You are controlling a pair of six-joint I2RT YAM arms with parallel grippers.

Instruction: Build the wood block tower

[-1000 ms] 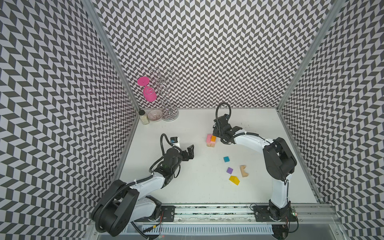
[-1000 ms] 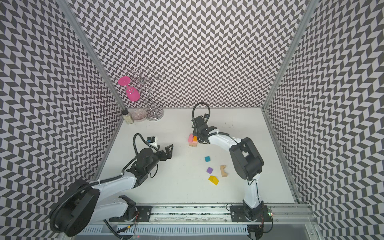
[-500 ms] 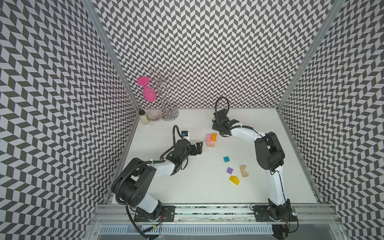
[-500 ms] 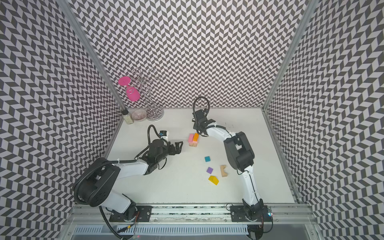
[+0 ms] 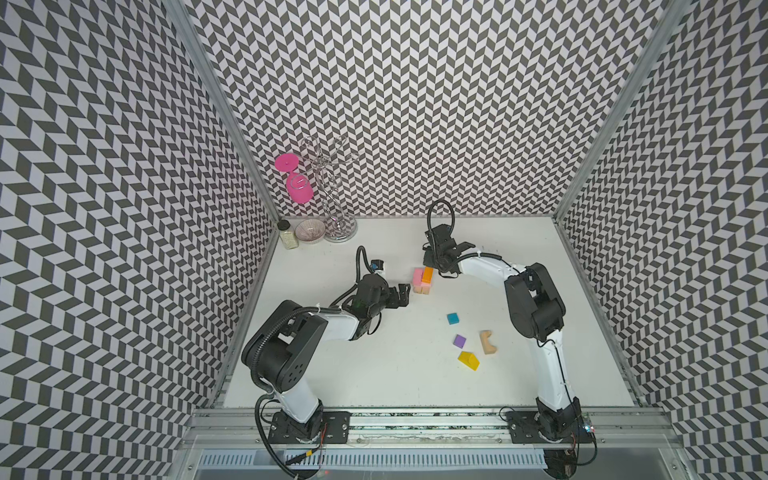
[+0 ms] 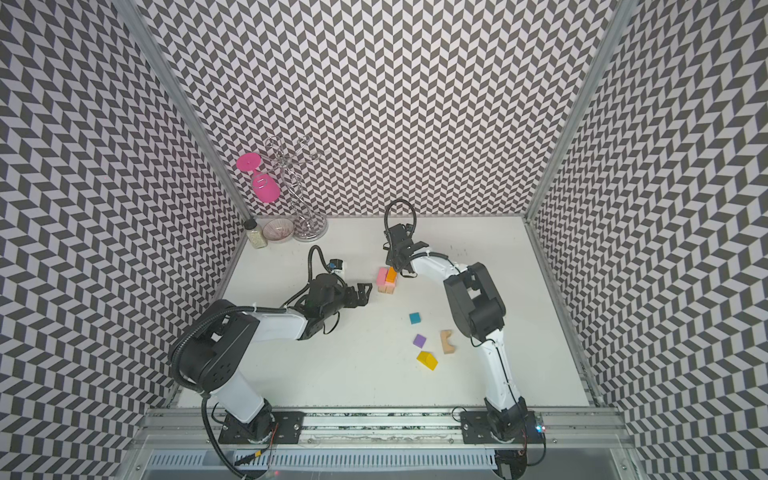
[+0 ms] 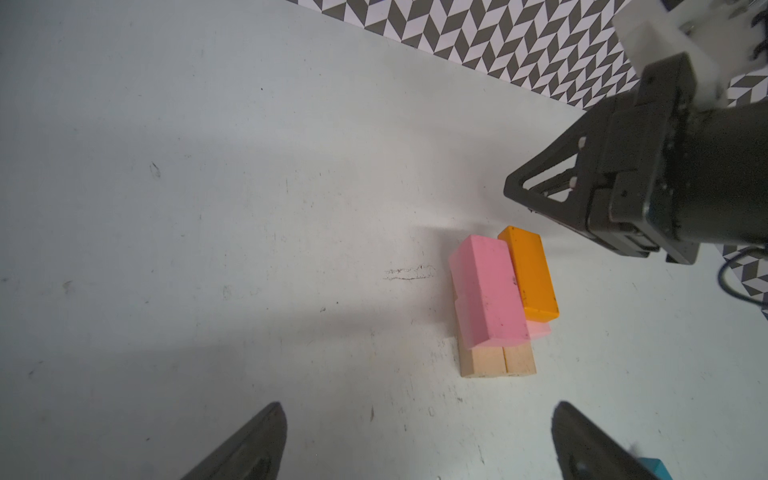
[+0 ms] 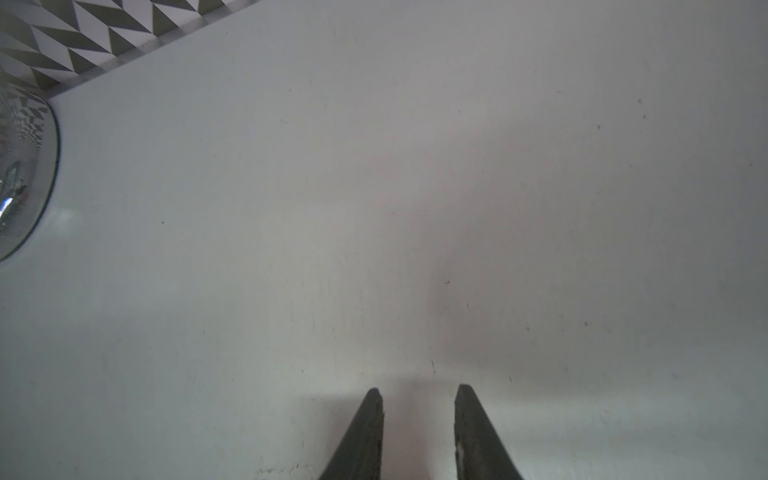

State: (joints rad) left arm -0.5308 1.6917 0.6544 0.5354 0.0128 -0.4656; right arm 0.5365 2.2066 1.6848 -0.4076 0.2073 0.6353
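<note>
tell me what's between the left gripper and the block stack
Nothing: in the left wrist view only bare white table lies between the open left gripper and the stack of blocks.

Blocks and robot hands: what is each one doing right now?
tower: only partly built
teal cube: loose on table
purple cube: loose on table
yellow roof piece: loose on table
tan arch: loose, lying flat
left gripper: open, empty
right gripper: barely open, empty
pink goblet: hanging upside down
</note>
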